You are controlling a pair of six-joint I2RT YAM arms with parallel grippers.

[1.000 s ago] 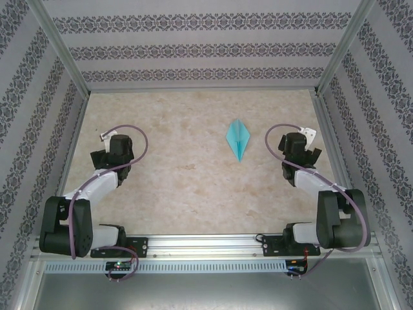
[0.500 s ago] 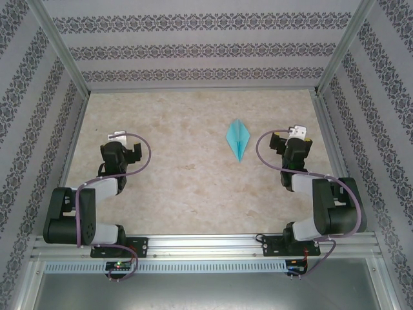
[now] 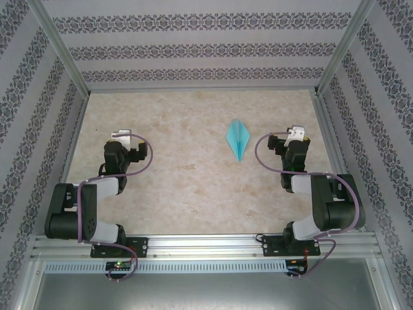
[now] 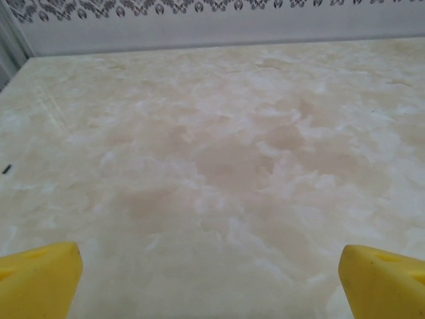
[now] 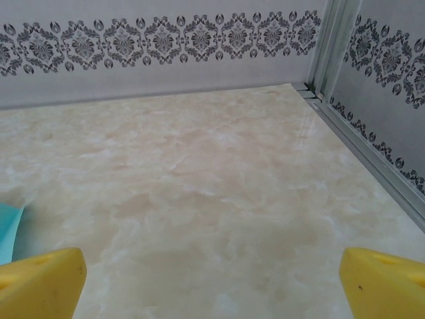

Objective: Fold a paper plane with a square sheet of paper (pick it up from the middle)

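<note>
The turquoise paper plane (image 3: 237, 139) lies flat on the marble table, right of centre, as a narrow dart with its point toward the arms. A teal corner of the paper plane (image 5: 9, 229) shows at the left edge of the right wrist view. My right gripper (image 3: 295, 133) is to the right of the plane, apart from it. Its yellow fingertips (image 5: 41, 282) stand wide apart with bare table between them. My left gripper (image 3: 121, 136) is at the left side, far from the plane. Its yellow fingertips (image 4: 384, 282) are also wide apart and hold nothing.
Patterned walls close the table (image 3: 181, 174) on three sides. An aluminium corner post (image 5: 327, 46) and a rail along the right wall stand close to my right gripper. A metal rail (image 3: 206, 247) runs along the near edge by the arm bases.
Both arms have shifted a little toward the middle of the table, the wrists turning to face the far wall. The paper plane has not moved.
</note>
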